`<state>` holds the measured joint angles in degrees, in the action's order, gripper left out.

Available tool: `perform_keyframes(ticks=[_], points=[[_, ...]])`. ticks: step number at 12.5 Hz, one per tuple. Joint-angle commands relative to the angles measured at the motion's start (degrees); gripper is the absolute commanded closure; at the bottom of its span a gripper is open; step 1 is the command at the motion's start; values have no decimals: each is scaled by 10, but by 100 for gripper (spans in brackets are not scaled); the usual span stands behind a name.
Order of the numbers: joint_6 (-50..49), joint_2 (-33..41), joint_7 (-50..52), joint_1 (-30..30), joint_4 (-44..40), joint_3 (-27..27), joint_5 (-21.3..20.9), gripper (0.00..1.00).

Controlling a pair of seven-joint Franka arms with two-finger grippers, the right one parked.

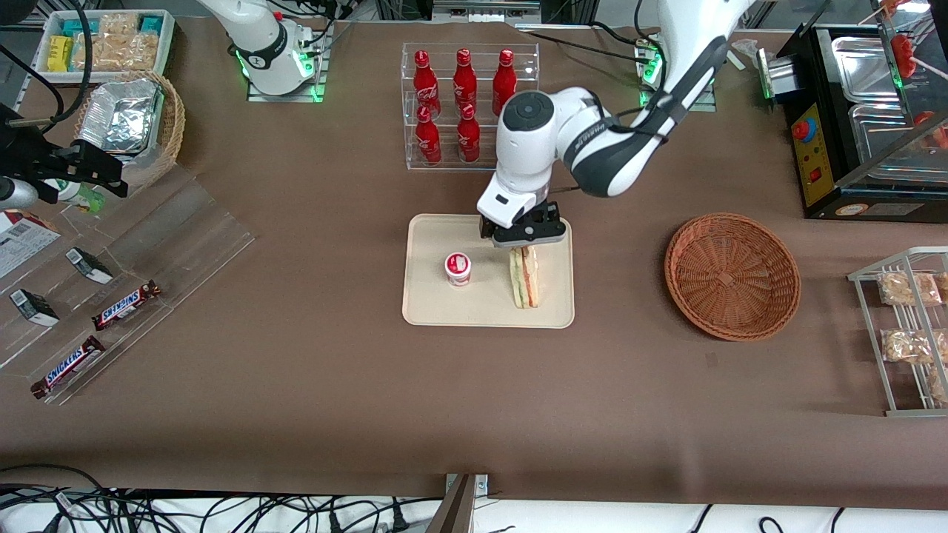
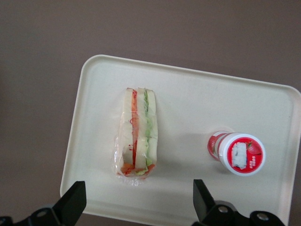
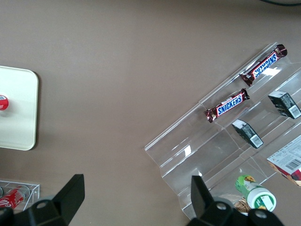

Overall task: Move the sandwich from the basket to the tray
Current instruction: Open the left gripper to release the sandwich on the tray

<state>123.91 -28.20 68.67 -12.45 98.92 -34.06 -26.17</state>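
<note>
- The sandwich lies on the tray, a triangular wedge in crinkly clear wrap, white bread with green, pink and orange layers showing edge-on.
- That tray is flat, cream-beige and rectangular, with rounded corners and a low rim.
- Sharing the tray is one small round cup with a red-and-white lid, standing well apart from the sandwich toward the parked arm's end.
- The gripper hangs well above the sandwich's end farther from the front camera; in the wrist view its two dark fingers are spread wide, clear of the wrap, nothing between them.
- The left arm reaches in from the table's back edge, its white wrist bent straight down over the tray.
- The basket sits toward the working arm's end, round, shallow, reddish-brown woven wicker, nothing in it.
- Five red bottles stand in a clear acrylic rack, farther from the front camera than the tray.
- Two Snickers bars lie on clear stepped shelves.
</note>
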Motion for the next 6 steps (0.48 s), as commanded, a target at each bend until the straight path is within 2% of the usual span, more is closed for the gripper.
perform_keyframes(ticks=[1,3,5,6], points=[[-99,26,-40,18,-65,-10,60,0],[-157,26,-110,62,-120,-9,102,0],[-184,27,-147,113,-147,-11,111,0],[-190,27,-151,120,-153,-9,111,0]])
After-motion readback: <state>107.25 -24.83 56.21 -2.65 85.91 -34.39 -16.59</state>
